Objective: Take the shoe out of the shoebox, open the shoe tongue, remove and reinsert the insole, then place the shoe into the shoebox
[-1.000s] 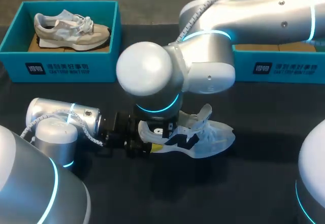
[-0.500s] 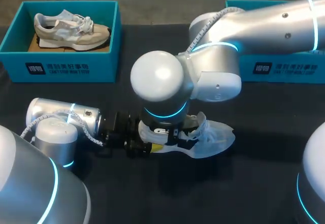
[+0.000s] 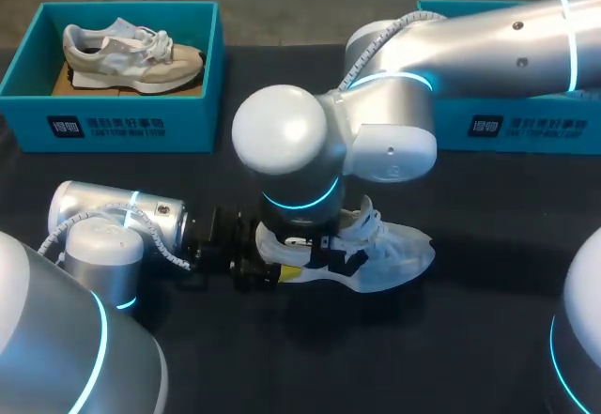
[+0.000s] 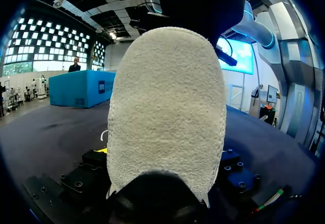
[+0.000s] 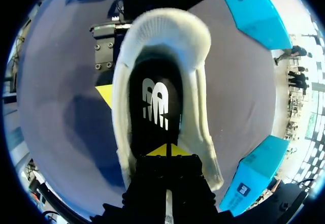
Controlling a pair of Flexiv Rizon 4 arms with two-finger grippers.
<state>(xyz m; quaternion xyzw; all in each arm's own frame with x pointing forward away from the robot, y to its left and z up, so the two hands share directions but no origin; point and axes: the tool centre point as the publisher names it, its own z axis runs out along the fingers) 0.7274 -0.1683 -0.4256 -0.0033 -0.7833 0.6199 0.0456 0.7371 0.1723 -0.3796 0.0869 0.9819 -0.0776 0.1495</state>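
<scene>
A white shoe [image 3: 399, 250] stands upright on the dark table, toe to the right. My left gripper [image 3: 282, 256] comes in low from the left, jaws wide, shut on the heel [image 4: 167, 107], which fills the left wrist view. One of its yellow fingertips [image 5: 104, 94] presses the shoe's side. My right arm [image 3: 300, 151] hangs over the shoe and hides its own gripper in the head view. In the right wrist view my right gripper [image 5: 167, 151] is shut, its tips inside the shoe's mouth, just above the black insole [image 5: 155, 104]. Whether it pinches the insole I cannot tell.
A teal shoebox [image 3: 122, 128] at the back left holds a beige shoe [image 3: 131, 53]. A second teal shoebox [image 3: 507, 123] stands at the back right, mostly hidden by my right arm. Bare dark table lies in front of the white shoe.
My right arm's wrist moved down and a little to the side, and the shoe's tongue and laces sit lower. The shoe and my left arm have not moved.
</scene>
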